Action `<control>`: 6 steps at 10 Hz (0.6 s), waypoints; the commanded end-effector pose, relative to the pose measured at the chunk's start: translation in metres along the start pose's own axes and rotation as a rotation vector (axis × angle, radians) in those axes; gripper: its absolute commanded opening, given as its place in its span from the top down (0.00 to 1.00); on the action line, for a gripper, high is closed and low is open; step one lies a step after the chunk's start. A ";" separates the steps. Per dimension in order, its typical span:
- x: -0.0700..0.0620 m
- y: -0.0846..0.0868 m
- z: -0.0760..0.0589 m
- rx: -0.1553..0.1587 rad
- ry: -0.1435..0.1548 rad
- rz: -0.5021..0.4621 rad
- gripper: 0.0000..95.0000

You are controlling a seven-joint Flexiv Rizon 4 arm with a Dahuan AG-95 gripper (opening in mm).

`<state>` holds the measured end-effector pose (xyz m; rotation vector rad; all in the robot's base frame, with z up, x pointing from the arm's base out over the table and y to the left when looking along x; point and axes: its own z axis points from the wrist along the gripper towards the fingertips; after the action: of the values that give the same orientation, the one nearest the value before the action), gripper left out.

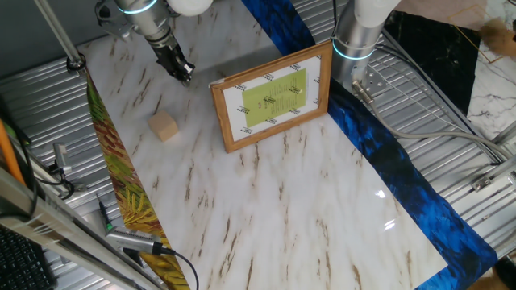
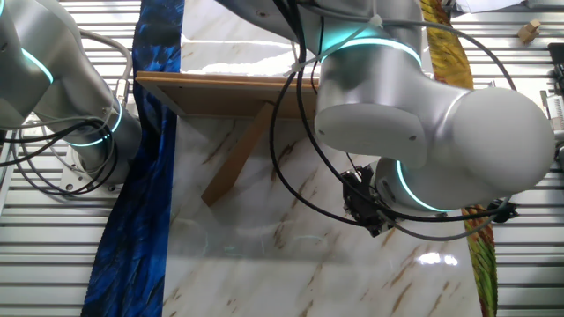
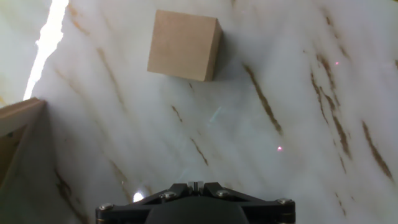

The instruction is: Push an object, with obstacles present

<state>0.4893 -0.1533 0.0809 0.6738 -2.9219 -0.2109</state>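
The marble-patterned table (image 1: 274, 209) carries two things. The larger is the picture frame (image 1: 274, 95), standing nearly upright on its prop, its brown border around a white mat and yellow-green sheet; in the other fixed view its back and wooden strut (image 2: 236, 156) show. The smaller is the wooden cube (image 1: 164, 126), lying flat on the table well apart from the frame's nearer corner. The arm (image 1: 149, 20) comes down beyond both, and its gripper (image 1: 182, 71) hangs beyond them in depth, near the frame's upper corner and clear of the cube. In the hand view the cube (image 3: 184, 45) sits straight ahead along the fingers, slightly left of centre, with bare marble between; a frame corner (image 3: 18, 118) edges in at the left. The jaws stand together: the fingers are drawn in close, with nothing between them. A push along the hand's own line looks likely to carry the cube away from the frame, so the frame seems a hazard only if the stroke swings sideways toward that corner.
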 end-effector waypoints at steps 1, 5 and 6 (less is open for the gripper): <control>0.001 0.001 0.000 0.001 -0.007 0.023 1.00; 0.001 0.001 0.000 0.006 -0.006 0.045 1.00; 0.001 0.001 0.000 0.009 -0.011 0.063 1.00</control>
<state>0.4889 -0.1531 0.0804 0.6039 -2.9429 -0.1987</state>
